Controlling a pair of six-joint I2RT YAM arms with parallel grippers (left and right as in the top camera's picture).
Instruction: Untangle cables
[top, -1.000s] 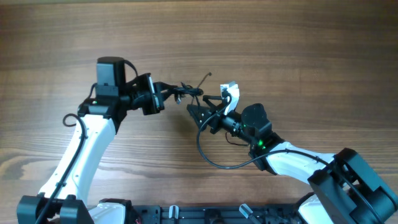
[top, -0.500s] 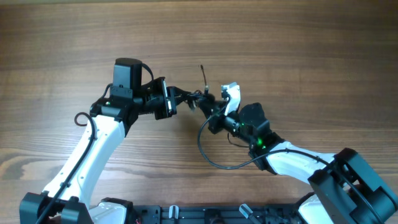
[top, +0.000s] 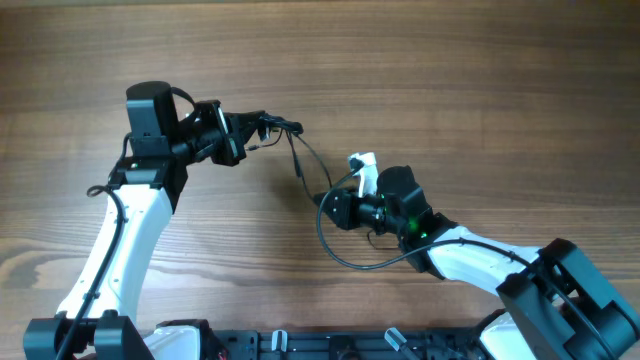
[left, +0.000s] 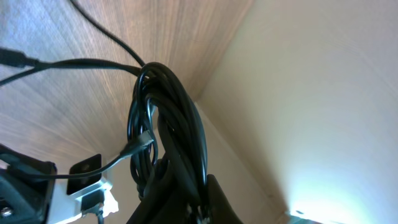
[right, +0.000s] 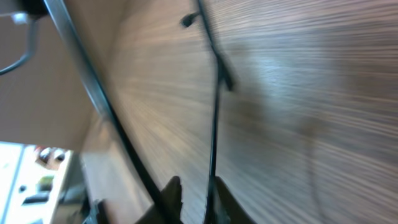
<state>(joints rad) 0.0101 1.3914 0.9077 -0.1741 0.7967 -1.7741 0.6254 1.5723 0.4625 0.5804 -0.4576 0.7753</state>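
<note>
The cables (top: 268, 124) are a small black bundle held off the table by my left gripper (top: 246, 128). In the left wrist view the bundle (left: 166, 121) loops up out of the shut left gripper (left: 193, 204). Two thin strands run down and right from the bundle to my right gripper (top: 333, 205). In the right wrist view one strand (right: 215, 118) passes between the tips of the right gripper (right: 196, 178). It lies along the right finger, the jaws stand narrowly apart, and a gap shows on the left side.
The wooden table (top: 450, 80) fills the overhead view. A thicker black lead (top: 345, 262) loops beside the right arm below its white camera (top: 362, 165). A thick dark lead (right: 102, 109) crosses the right wrist view at the left.
My left arm has drawn back to the left with the bundle. The right gripper has pulled down, and two strands now stretch between the two. The right jaws have narrowed from wide open.
</note>
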